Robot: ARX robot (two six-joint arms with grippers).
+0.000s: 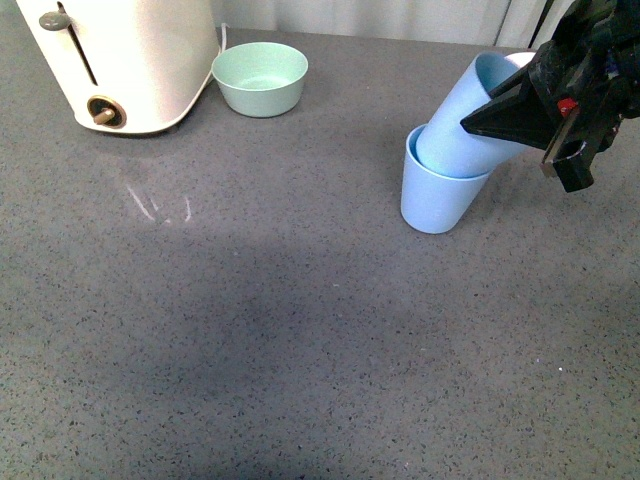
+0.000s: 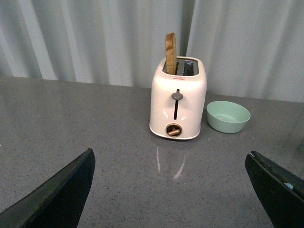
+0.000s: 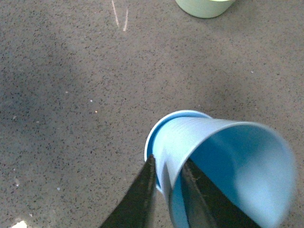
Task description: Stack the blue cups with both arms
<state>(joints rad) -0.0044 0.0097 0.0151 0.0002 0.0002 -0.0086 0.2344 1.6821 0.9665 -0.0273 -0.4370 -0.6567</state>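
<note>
Upper right of the front view: right claw (image 1: 490, 118), black, clamped on the wall of a light blue matte plastic tumbler (image 1: 455, 140), with one of its fingers (image 3: 140, 199) outside the wall and the other inside the mouth, as the right wrist view shows. Held tilted, long axis running from the base at lower left up to the mouth at upper right, toward the claw. Base tucked into the second light blue tumbler (image 1: 432, 198), which stands upright on the speckled grey surface (image 1: 250, 330), right of centre. Only partly nested, with the rims not parallel and the axes at an angle. By the look of it, calls for swinging the mouth back toward the left until the two axes line up, then lowering and letting go. Some risk of levering the lower tumbler over if pressed down while slanted.

Bottom corners of the left wrist view: left claw (image 2: 166, 199), spread wide, holding nothing, facing a cream two-slot toaster (image 2: 178, 102) and a mint-green bowl (image 2: 228, 116). No tumbler in that view. Right arm plainly the nearer.
</note>
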